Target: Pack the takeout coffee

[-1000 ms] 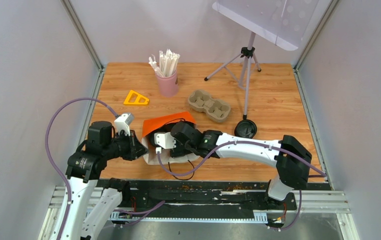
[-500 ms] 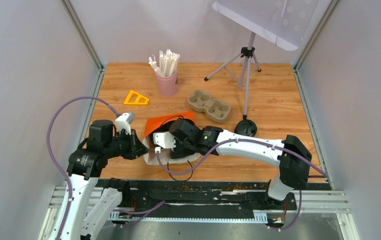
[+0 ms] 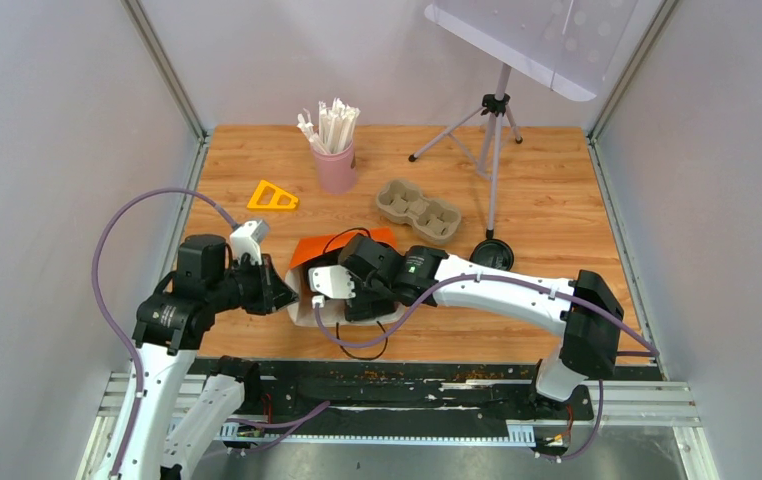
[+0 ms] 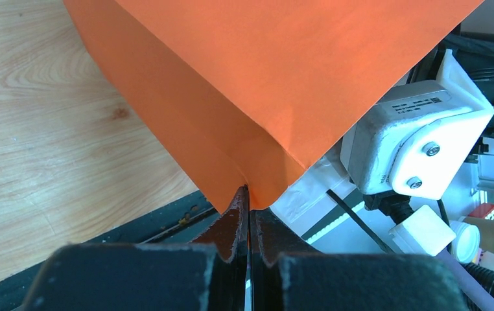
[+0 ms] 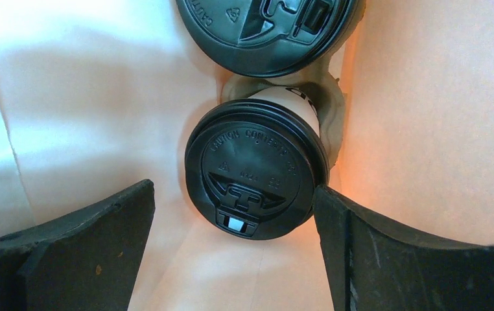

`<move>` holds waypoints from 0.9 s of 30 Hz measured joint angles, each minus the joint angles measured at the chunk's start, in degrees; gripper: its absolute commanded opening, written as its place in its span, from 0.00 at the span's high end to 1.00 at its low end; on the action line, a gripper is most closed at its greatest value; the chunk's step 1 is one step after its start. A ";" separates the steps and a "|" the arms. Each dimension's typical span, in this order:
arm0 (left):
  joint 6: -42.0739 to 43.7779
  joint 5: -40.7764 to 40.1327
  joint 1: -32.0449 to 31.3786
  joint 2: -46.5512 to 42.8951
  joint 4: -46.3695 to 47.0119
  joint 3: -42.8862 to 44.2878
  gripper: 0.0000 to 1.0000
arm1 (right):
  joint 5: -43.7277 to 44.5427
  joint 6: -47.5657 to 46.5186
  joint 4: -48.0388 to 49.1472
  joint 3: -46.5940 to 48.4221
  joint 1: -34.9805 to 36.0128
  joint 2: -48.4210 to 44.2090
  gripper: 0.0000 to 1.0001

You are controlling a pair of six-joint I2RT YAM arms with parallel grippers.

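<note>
An orange paper bag stands upright near the table's front. My left gripper is shut on a corner of the bag's mouth, seen from above beside the bag's left edge. My right gripper is inside the bag and open. Between its fingers stands a whitish takeout coffee cup with a black lid. The right finger touches the lid's rim; the left finger stands apart. A second black-lidded cup sits just beyond. Brown cardboard rings the cups.
A pink cup of white sticks stands at the back. Near it lie a yellow triangular piece and a cardboard two-cup carrier. A bare black lid lies right of the bag. A tripod stands at the back right.
My right arm has shifted slightly inside the bag, and the orange panel has folded in a little. The left gripper keeps its hold on the bag.
</note>
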 measured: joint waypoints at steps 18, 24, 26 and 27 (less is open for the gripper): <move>-2.71 0.50 0.00 1.92 -1.03 2.27 0.98 | -2.60 2.25 -7.19 5.90 0.48 0.00 0.18; -3.61 0.70 0.00 2.58 -1.46 3.43 0.99 | -4.17 3.32 -9.70 8.83 0.72 0.00 0.31; -4.02 0.92 0.00 2.97 -1.44 3.89 0.99 | -4.70 3.78 -10.43 10.03 0.74 0.00 0.34; -4.20 1.03 0.00 3.15 -1.44 4.04 0.99 | -4.96 4.00 -10.54 10.49 0.74 0.00 0.35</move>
